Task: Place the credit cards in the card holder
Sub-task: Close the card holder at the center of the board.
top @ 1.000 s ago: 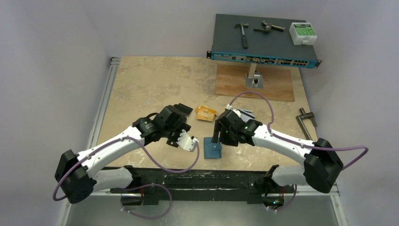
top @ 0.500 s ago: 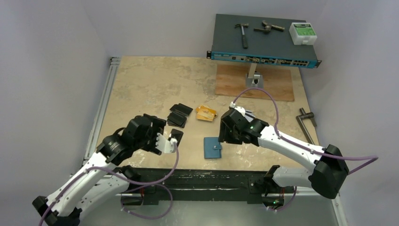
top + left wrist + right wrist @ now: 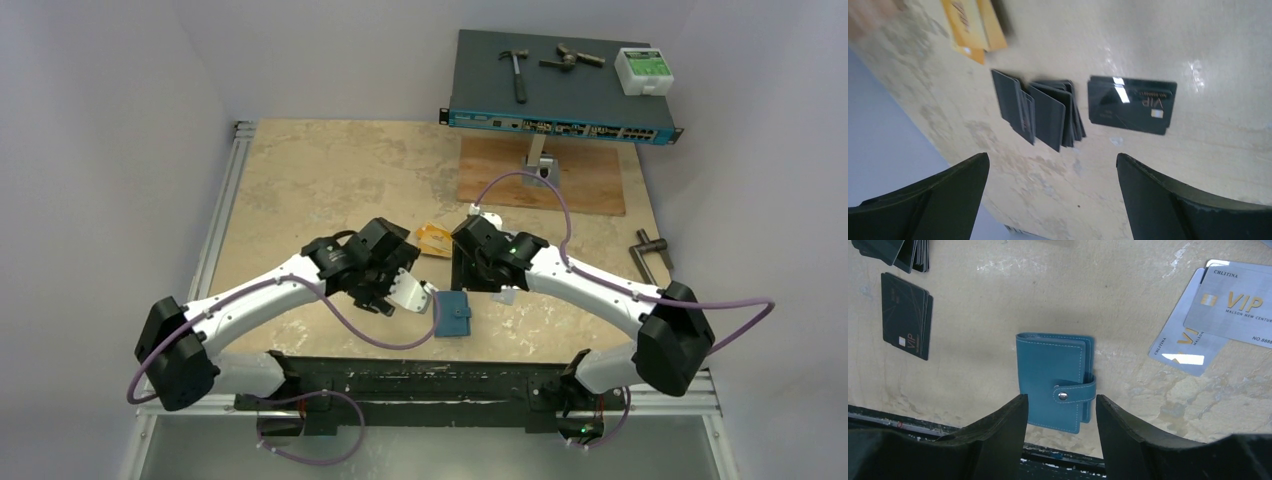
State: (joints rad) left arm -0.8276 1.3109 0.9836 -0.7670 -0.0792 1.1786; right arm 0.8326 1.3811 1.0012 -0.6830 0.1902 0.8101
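Compared with half a second earlier, the left arm (image 3: 270,295) is reaching forward again instead of lying drawn back toward the near left corner. The left jaws are now hanging over the black cards, to the left of the card holder (image 3: 455,315). Those jaws are standing spread wide with nothing between them; a second ago they were narrower. The card holder is lying closed and flat, snap tab fastened, near the front edge of the worktop (image 3: 300,180), in about the same place as before.

The right arm (image 3: 590,285) is bending in from the right with its wrist above the far side of the holder, where earlier it sat more to the right. The right jaws are standing partly apart, pinching nothing and pointing down over the holder, which is showing between them in the right wrist view.

The black credit cards (image 3: 1132,104) are lying in two groups beneath the left wrist, one of them fanned, with the orange-gold cards (image 3: 432,238) near them. The silver-white cards (image 3: 1218,315) are lying to the right of the holder and beyond it, not touching it.
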